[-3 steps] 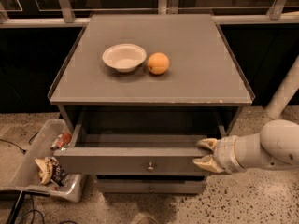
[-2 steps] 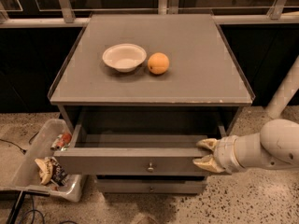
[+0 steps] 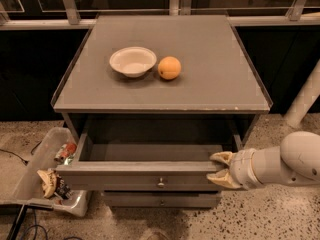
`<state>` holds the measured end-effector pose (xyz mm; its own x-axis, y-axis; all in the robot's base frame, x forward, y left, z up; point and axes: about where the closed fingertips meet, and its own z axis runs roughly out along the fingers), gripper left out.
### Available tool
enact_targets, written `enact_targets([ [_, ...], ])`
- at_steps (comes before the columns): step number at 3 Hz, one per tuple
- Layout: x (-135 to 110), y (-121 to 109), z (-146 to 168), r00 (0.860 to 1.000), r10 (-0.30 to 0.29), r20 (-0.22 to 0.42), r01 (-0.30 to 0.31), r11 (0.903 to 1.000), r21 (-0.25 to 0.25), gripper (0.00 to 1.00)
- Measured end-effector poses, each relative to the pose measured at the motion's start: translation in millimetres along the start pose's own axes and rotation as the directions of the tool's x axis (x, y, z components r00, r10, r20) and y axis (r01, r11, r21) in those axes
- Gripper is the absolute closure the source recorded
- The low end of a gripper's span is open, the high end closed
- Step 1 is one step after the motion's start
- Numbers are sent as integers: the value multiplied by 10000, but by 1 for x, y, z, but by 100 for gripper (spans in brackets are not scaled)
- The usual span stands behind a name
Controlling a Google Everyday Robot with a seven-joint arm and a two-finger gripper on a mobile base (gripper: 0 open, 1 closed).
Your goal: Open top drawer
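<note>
The top drawer (image 3: 140, 174) of the grey cabinet stands pulled out, its plain grey inside showing and a small round metal knob (image 3: 161, 185) at the middle of its front. My gripper (image 3: 218, 170) comes in from the right on a white arm and sits at the drawer front's right end. One finger lies over the top edge of the front and the other below it, with the gripper partly open around the drawer front's right corner. A narrower drawer front (image 3: 160, 200) with its own knob shows below.
A white bowl (image 3: 132, 60) and an orange (image 3: 169, 67) sit on the cabinet top (image 3: 210, 84). A clear bin (image 3: 45, 176) with wrappers and a can stands on the floor at the left. A white pole (image 3: 305, 96) rises at the right.
</note>
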<state>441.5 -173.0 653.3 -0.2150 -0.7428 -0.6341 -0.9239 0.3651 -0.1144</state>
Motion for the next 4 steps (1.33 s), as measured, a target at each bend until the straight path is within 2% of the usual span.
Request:
enact_targets([
  [2,0,0,0,10000,-1,0,1,10000,-1,35],
  [3,0,0,0,10000,-1,0,1,10000,-1,37],
  [4,17,12,-2,9996,192,218,-185,9994,-285,60],
])
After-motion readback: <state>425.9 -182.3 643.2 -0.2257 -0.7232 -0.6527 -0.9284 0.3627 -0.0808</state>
